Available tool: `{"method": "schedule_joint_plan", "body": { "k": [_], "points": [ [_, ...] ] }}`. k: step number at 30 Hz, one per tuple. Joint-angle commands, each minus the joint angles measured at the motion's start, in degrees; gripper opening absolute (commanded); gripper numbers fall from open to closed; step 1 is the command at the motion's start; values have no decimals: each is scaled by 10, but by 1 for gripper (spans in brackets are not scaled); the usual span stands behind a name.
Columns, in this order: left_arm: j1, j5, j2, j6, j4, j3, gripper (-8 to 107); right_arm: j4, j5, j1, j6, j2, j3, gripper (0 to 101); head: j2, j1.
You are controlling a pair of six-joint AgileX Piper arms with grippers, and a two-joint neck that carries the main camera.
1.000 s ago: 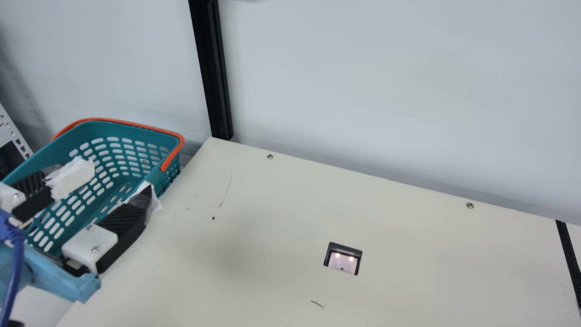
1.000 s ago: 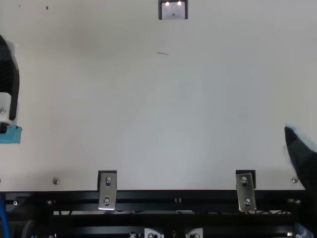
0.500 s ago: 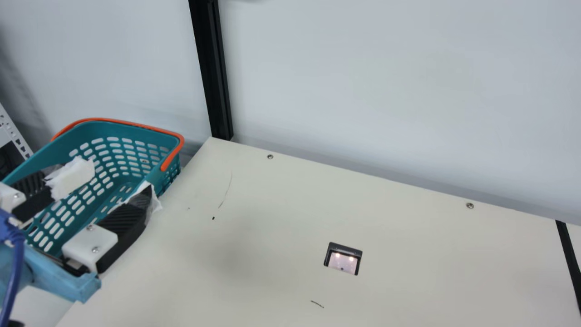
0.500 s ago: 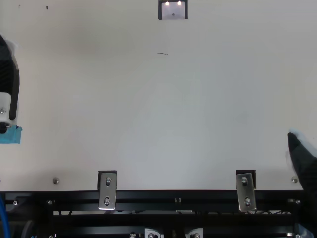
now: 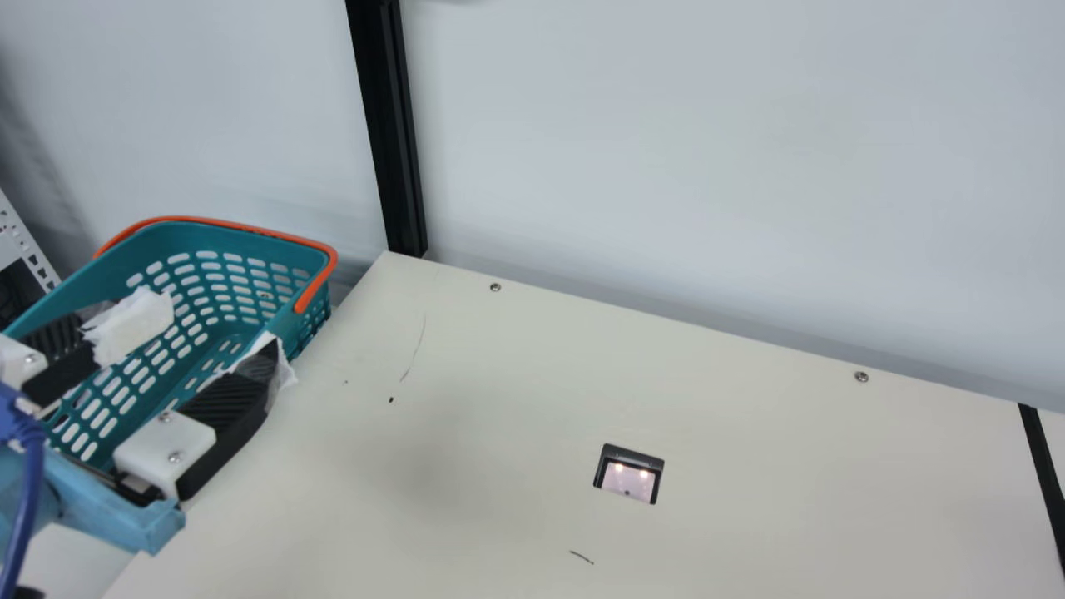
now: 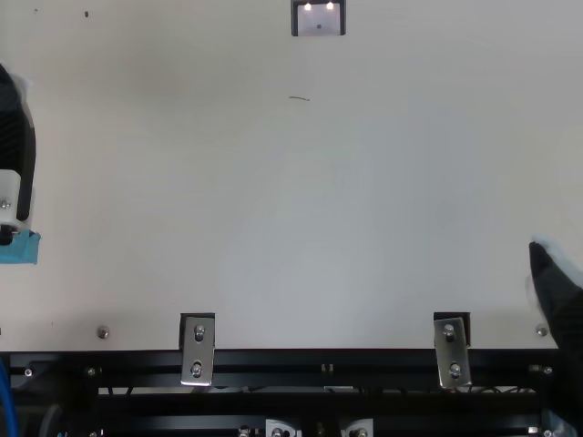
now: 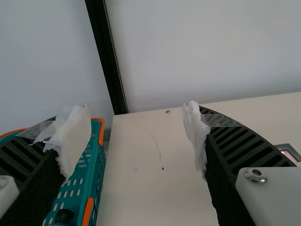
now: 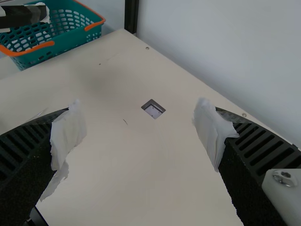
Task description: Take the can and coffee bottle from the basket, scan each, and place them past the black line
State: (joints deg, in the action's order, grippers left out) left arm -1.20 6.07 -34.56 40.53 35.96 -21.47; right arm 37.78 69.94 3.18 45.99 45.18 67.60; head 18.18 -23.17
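In the main view my left gripper (image 5: 225,334) is at the teal basket (image 5: 200,229), one finger over its inside and the other by its table-side wall. The left wrist view has that gripper (image 7: 136,117) open with nothing between its papered fingertips. A dark round thing (image 7: 64,216) shows low in the basket (image 7: 97,160); I cannot tell what it is. My right gripper (image 6: 557,296) is at the top view's right edge; in the right wrist view the gripper (image 8: 136,120) stands wide open and empty. The scanner (image 5: 630,474) is set in the table, its lights on.
The black line (image 5: 1042,466) crosses the cream table (image 5: 749,416) at the main view's far right. A black post (image 5: 389,133) rises at the table's back corner, beside the pale wall. Metal brackets (image 6: 198,350) sit along the near edge. The basket has orange handles.
In the top view my right gripper's finger has shifted slightly toward the right and the near edge, then stayed put. My left gripper and the basket have not moved.
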Motion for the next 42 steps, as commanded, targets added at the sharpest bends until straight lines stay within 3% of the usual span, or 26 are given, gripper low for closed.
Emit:
{"method": "schedule_joint_plan", "body": {
  "k": [1,12,18,26,34,35,36,42],
  "points": [
    [-1,0,0,-22,-21,-1,90,0,0,0,0,0,0,101,-5,-18],
    [47,-6,-30,-95,-103,-36,90,0,0,0,0,0,0,101,-5,-18],
    [102,23,-78,-139,-142,-109,90,0,0,0,0,0,0,101,-5,-18],
    [168,98,-182,-171,-180,-242,90,0,0,0,0,0,0,101,-5,-18],
    [215,203,-292,-109,-138,-362,90,0,0,0,0,0,0,101,-5,-18],
    [226,211,-303,-92,-132,-371,90,0,0,0,0,0,0,101,-5,-18],
    [212,184,-276,-120,-143,-342,90,0,0,0,0,0,0,101,-5,-18],
    [225,212,-302,-92,-134,-371,90,0,0,0,0,0,0,101,-5,-18]
  ]
}}
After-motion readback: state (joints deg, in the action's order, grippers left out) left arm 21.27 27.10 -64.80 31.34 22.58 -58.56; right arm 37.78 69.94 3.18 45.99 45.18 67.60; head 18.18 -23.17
